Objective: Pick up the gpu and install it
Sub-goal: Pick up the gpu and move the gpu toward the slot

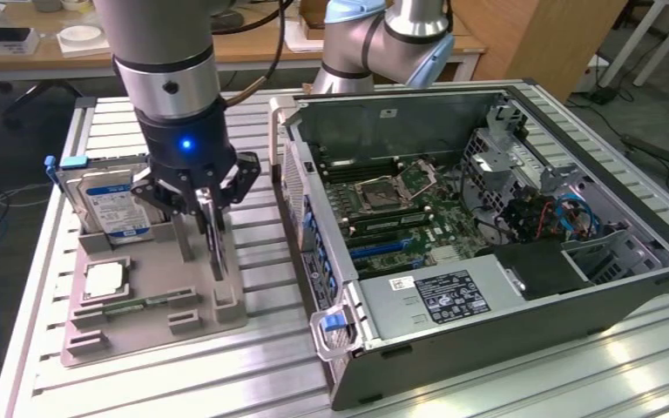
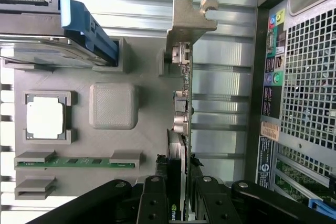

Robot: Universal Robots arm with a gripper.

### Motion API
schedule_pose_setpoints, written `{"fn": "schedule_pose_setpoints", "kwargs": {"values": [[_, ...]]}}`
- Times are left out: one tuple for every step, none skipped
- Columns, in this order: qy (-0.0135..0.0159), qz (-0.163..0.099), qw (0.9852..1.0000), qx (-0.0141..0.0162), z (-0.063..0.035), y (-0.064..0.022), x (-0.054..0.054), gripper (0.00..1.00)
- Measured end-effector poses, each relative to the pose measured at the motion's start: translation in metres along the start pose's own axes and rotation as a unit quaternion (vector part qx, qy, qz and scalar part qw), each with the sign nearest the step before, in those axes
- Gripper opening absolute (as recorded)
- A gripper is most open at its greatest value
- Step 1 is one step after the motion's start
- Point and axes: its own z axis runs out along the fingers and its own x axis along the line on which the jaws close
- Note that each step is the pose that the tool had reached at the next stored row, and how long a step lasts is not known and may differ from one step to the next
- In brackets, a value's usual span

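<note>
Grey tray (image 2: 147, 66), green memory stick (image 2: 73, 161), dark gpu (image 2: 179, 124)

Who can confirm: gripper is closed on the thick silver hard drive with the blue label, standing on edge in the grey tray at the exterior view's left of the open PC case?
Wrong object. The gripper is closed on the gpu, the thin dark circuit card with a silvery end bracket, not the hard drive. Rest holds; the wrist view shows it.

Table (image 1: 613, 383): made of ribbed aluminium, brushed to a bright sheen.
Parts tray (image 2: 147, 77): moulded in grey plastic, matt, finely grained.
gpu (image 2: 184, 103): fitted with a smooth, bare silvery metal bracket.
Hard drive (image 1: 108, 205): metal-bodied, glossy-labelled, held in a blue plastic carrier (image 2: 86, 24).
Computer case (image 2: 310, 77): formed of perforated dark metal, matt.
</note>
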Motion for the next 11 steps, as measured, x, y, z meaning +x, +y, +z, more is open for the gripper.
{"fn": "schedule_pose_setpoints", "kwargs": {"values": [[0.0000, 0.000, 1.0000, 0.0000, -0.0010, 0.0000, -0.0001, 0.26], [0.0000, 0.000, 1.0000, 0.0000, -0.0021, 0.0000, -0.0001, 0.26], [0.0000, 0.000, 1.0000, 0.0000, -0.0030, 0.0000, -0.0002, 0.26], [0.0000, 0.000, 1.0000, 0.0000, -0.0040, 0.0000, -0.0002, 0.26], [0.0000, 0.000, 1.0000, 0.0000, -0.0047, 0.0001, -0.0002, 0.26], [0.0000, 0.000, 1.0000, 0.0000, -0.0055, 0.0001, -0.0003, 0.26], [0.0000, 0.000, 1.0000, 0.0000, -0.0064, 0.0001, -0.0003, 0.26], [0.0000, 0.000, 1.0000, 0.0000, -0.0075, 0.0001, -0.0004, 0.26], [0.0000, 0.000, 1.0000, 0.0000, -0.0086, 0.0001, -0.0004, 0.26], [0.0000, 0.000, 1.0000, 0.0000, -0.0095, 0.0001, -0.0005, 0.26], [0.0000, 0.000, 1.0000, 0.0000, -0.0102, 0.0001, -0.0005, 0.26]]}}
